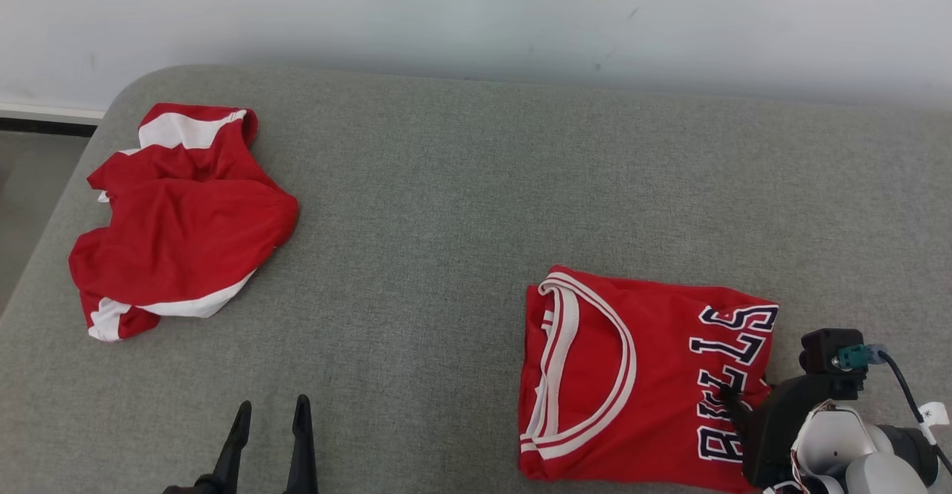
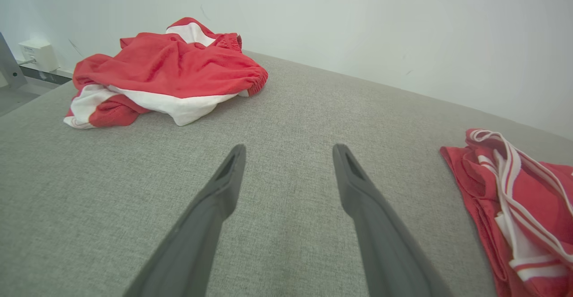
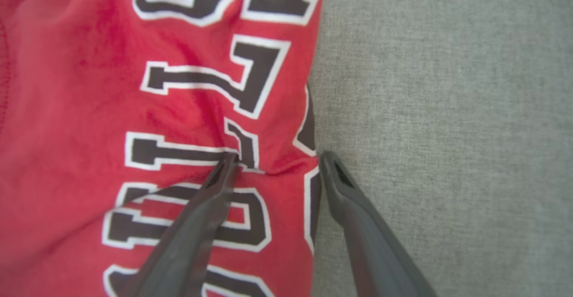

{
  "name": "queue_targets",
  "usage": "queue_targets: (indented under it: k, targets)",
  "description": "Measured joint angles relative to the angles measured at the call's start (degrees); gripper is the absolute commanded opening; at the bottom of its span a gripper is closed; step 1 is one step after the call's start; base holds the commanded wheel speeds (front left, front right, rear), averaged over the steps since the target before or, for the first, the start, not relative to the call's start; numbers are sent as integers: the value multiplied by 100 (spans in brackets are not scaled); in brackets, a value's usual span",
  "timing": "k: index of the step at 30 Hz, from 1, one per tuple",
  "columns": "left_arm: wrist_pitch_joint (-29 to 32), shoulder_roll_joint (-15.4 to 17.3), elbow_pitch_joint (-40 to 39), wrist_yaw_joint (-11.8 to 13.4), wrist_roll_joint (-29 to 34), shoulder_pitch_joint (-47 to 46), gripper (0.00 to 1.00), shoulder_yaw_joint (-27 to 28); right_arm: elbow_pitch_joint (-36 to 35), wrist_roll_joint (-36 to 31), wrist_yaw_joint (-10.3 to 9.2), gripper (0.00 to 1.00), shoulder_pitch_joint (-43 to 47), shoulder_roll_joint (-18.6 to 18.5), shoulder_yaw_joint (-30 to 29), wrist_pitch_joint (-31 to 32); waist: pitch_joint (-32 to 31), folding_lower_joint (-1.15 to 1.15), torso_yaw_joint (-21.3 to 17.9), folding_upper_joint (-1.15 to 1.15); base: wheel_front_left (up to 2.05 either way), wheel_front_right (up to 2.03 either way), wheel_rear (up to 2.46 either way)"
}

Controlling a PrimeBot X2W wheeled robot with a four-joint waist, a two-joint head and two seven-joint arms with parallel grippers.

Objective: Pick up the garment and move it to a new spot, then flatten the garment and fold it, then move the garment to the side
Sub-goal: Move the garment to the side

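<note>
Right fingers: released, spread wide, grasping nothing. They straddle the right edge of the jersey. One tip touches the red cloth at the lettering, where the cloth puckers slightly. The other tip sits at the bare bench just beside that edge.
Left fingers: released, spread, empty. They point across bare bench at the near left, well apart from both garments.
Jersey: folded to a compact rectangle, lying flat at the near right of the bench. Red, with the white-trimmed neckline on top toward the left. Dark, white-outlined lettering runs along the right edge.
Bench: grey woven cover, rounded far-left corner.
Shorts: red with white panels, crumpled in a heap at the far left of the bench, well apart from the jersey. An elastic waistband shows in the left wrist view.
Wall: white, directly behind the far edge of the bench.
</note>
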Motion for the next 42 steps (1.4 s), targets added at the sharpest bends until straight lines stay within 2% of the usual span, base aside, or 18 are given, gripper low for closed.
queue_targets:
  k: [1, 2, 6, 11, 17, 18, 24, 34, 42]
  targets:
    - [0, 0, 1, 1, -4, 0, 100, 0, -20, -44, 0, 36, -5, 0, 7, 47, 4, 0, -4, 0, 0, 0, 0]
    - [0, 0, 1, 3, -8, -1, 100, -3, -36, -70, 0, 0, -5, 0, 26, 55, 3, 0, -10, 0, 0, 0, 0]
    - [0, 0, -10, 22, -18, -4, 100, -25, -102, -162, 1, 0, -15, -29, 127, 94, -12, 0, -47, 0, 0, 0, 0]
    - [0, 0, -67, 23, -21, -8, 100, -24, -159, -170, 2, 0, -100, -241, 423, 134, -22, 0, -136, 1, 0, 0, 0]
    - [0, 0, -252, -10, 11, -13, 100, 38, -316, -148, 2, 0, -430, -826, 1014, 241, 24, 0, -369, 1, 0, 0, 0]
    - [0, 0, -252, -10, 11, -13, 100, 38, -316, -148, 2, 0, -430, -826, 1014, 241, 24, 0, -369, 1, 0, 0, 0]
    - [-1, 0, -504, -33, 46, -190, 100, 55, -327, 29, 1, 0, -972, -1470, 1414, 258, 147, 0, -759, 0, 0, 0, 0]
    - [-1, -5, -884, -178, 434, -716, 100, 30, 87, 132, 1, 0, -2017, -2180, 1529, -158, 662, 0, -1493, 0, 0, 0, 0]
    - [0, 163, -1133, -234, 668, -1071, 100, 137, 779, 53, 1, 0, -2843, -2359, 1269, -853, 1285, 0, -2048, 0, 0, 0, 0]
